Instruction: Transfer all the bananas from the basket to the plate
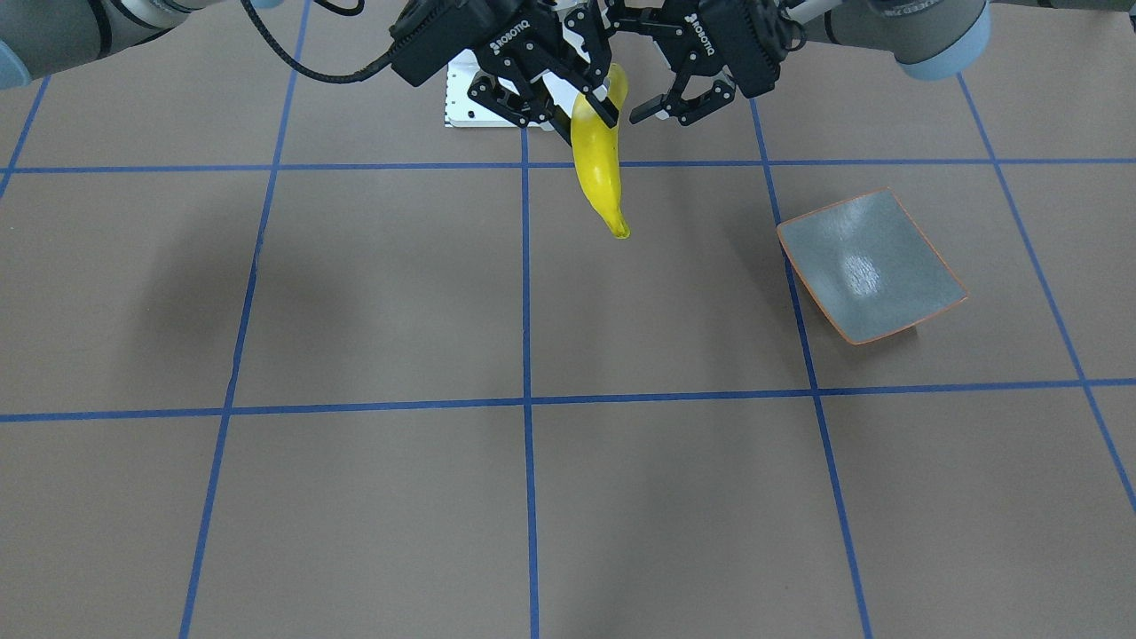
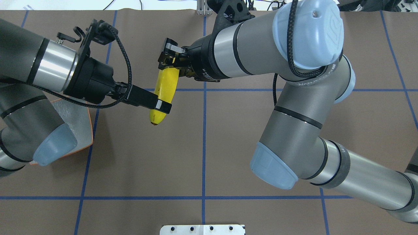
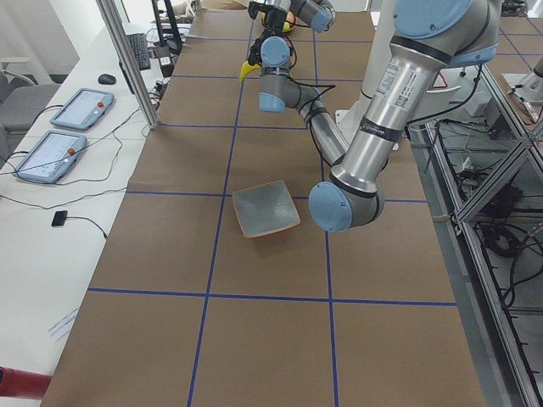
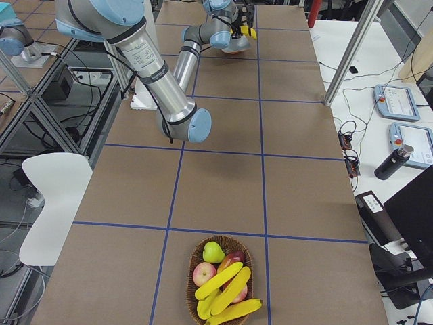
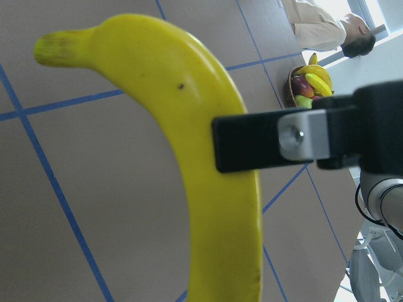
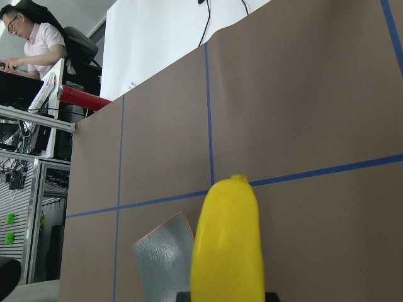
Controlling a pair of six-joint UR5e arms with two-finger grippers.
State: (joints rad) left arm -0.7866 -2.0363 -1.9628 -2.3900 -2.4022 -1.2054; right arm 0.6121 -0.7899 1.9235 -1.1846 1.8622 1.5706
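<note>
One yellow banana hangs in the air over the table's middle. My right gripper is shut on its upper end. The banana also shows in the right wrist view. My left gripper is open right beside the banana. One of its fingers crosses the banana's middle in the left wrist view. The other finger is hidden. The grey-green plate with its orange rim lies bare under my left arm. Four more bananas lie in the basket.
The wicker basket at the table's far right end also holds apples and a pear. A white mounting plate sits at the robot's base. Blue tape lines grid the brown table. A person sits beyond the table's edge.
</note>
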